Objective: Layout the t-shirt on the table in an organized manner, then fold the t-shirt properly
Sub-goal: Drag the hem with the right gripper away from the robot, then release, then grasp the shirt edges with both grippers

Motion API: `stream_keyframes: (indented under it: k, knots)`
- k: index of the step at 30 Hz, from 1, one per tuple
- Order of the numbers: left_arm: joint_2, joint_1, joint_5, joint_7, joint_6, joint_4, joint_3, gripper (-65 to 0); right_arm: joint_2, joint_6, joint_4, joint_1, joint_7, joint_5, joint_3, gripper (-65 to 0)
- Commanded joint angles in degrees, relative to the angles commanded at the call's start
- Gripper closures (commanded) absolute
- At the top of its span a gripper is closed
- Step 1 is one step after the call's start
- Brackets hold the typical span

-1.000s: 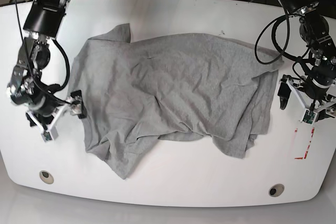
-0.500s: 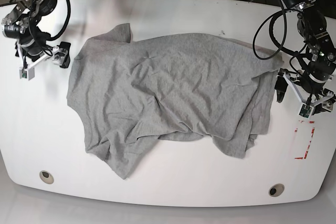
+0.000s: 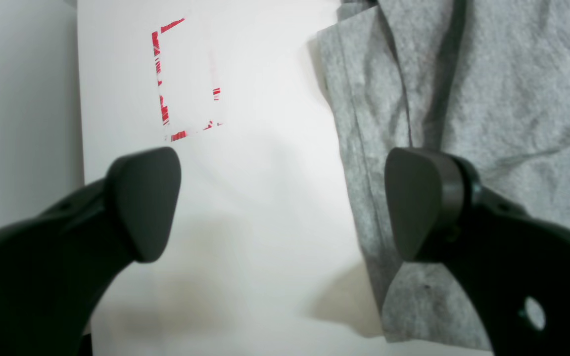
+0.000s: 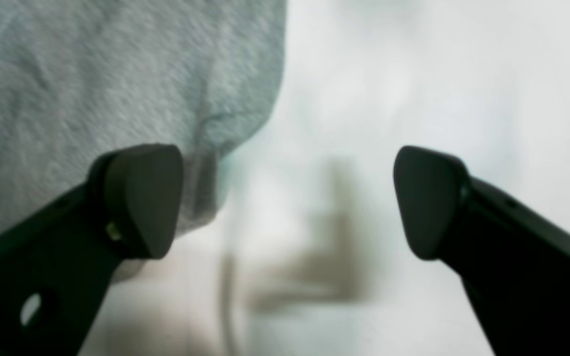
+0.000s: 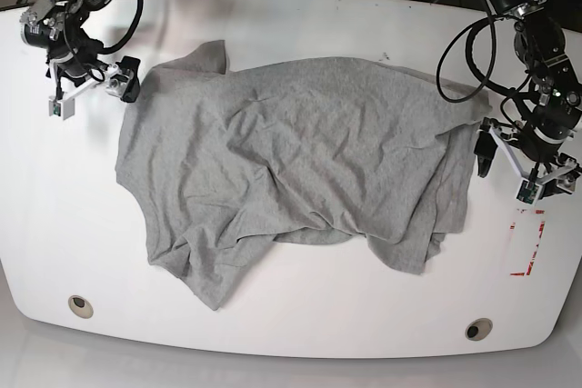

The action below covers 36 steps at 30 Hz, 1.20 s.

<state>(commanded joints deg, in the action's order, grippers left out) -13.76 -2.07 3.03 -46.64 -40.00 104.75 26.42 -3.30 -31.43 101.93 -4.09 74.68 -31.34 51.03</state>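
Observation:
The grey t-shirt (image 5: 300, 161) lies crumpled and partly spread on the white table (image 5: 318, 320), its bottom right part folded over itself. My left gripper (image 5: 506, 173) is open at the shirt's right edge. In the left wrist view this gripper (image 3: 282, 202) straddles the hem of the t-shirt (image 3: 488, 99), one finger over cloth and one over bare table (image 3: 265, 222). My right gripper (image 5: 91, 93) is open beside the shirt's upper left corner. In the blurred right wrist view this gripper (image 4: 285, 198) has its left finger over the t-shirt (image 4: 92, 74). Neither holds anything.
A red dashed mark (image 5: 529, 243) sits near the table's right edge, just below the left gripper; it also shows as the red mark (image 3: 186, 79) in the left wrist view. Two grey grommets (image 5: 80, 305) (image 5: 478, 329) lie near the front edge. Cables hang behind both arms.
My right gripper has risen from the shirt's lower left side to its upper left corner, then moved in closer. The left gripper shifted slightly towards the shirt. The shirt's lower left edge settled.

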Motion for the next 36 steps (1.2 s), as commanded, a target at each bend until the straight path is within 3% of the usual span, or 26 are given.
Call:
stream_keyframes:
  k: [15, 19, 22, 31, 36]
  knots:
    - [-0.1, 1.3, 0.1, 0.1, 0.0, 0.0, 0.2, -63.6, -0.1, 0.09, -12.7, 2.5, -0.6, -2.6, -3.0, -64.9]
    - [-0.1, 1.8, 0.1, 0.1, 0.0, 0.0, 0.3, -63.6, 0.0, 0.09, -12.7, 2.5, -1.8, -2.6, -4.1, -59.2]
    - [-0.1, 2.5, 0.1, 0.1, 0.0, 0.0, 0.3, -63.6, 0.0, 0.09, -12.7, 2.5, -2.0, -2.6, -5.7, -49.6]
    - [-0.1, 4.1, 1.6, -4.0, 0.0, -0.5, 0.5, -63.6, -0.1, 0.09, -12.4, 2.5, -2.1, -2.3, -6.4, -1.6]
    - [-0.1, 6.9, 5.4, -4.1, 0.0, -1.0, 3.3, -63.6, -1.1, 0.26, -12.4, 2.5, -2.0, -2.2, -6.5, -1.3]
